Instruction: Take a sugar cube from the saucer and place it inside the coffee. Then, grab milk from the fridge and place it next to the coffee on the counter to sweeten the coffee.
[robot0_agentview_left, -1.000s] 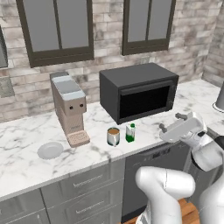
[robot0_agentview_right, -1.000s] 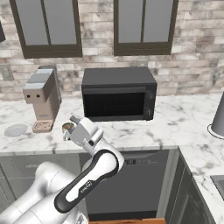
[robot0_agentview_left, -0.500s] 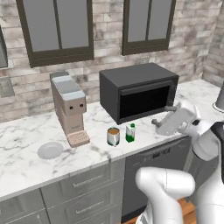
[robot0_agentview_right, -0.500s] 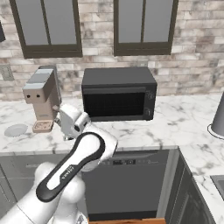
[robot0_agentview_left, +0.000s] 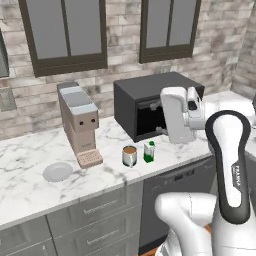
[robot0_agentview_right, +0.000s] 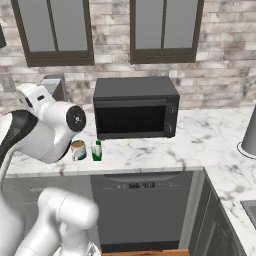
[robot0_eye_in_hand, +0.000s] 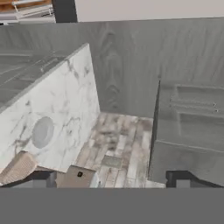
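"Marble counter (robot0_agentview_left: 30, 200) under two dark windows, brick wall behind. What do the fingers (robot0_eye_in_hand: 179, 178) show?" (Student)

"Both dark tips stand wide apart with nothing between them. The gripper (robot0_eye_in_hand: 109, 179) is empty and touches nothing." (Instructor)

"Why empty?"

"Probably because both deliveries look done. The milk (robot0_agentview_left: 149, 151) stands upright on the counter just beside the coffee (robot0_agentview_left: 129, 156), in front of the microwave (robot0_agentview_left: 150, 102). That is where the task wants it. The saucer (robot0_agentview_left: 57, 171) lies left of the coffee machine (robot0_agentview_left: 80, 125), and its face looks bare. So the sugar cube is likely in the mug, though the brown liquid is too small to confirm this."

"And the fridge?"

"I cannot place it in these views."

"Now the hand and arm?"

"The hand view is rolled, so the counter runs tilted across it. The saucer and the coffee machine's top lie ahead of the tips. I judge the hand points leftward along the counter. It is held high, well above the mug and carton. Behind it the forearm rises steeply from the base, folded at the elbow and clear of everything on the counter."
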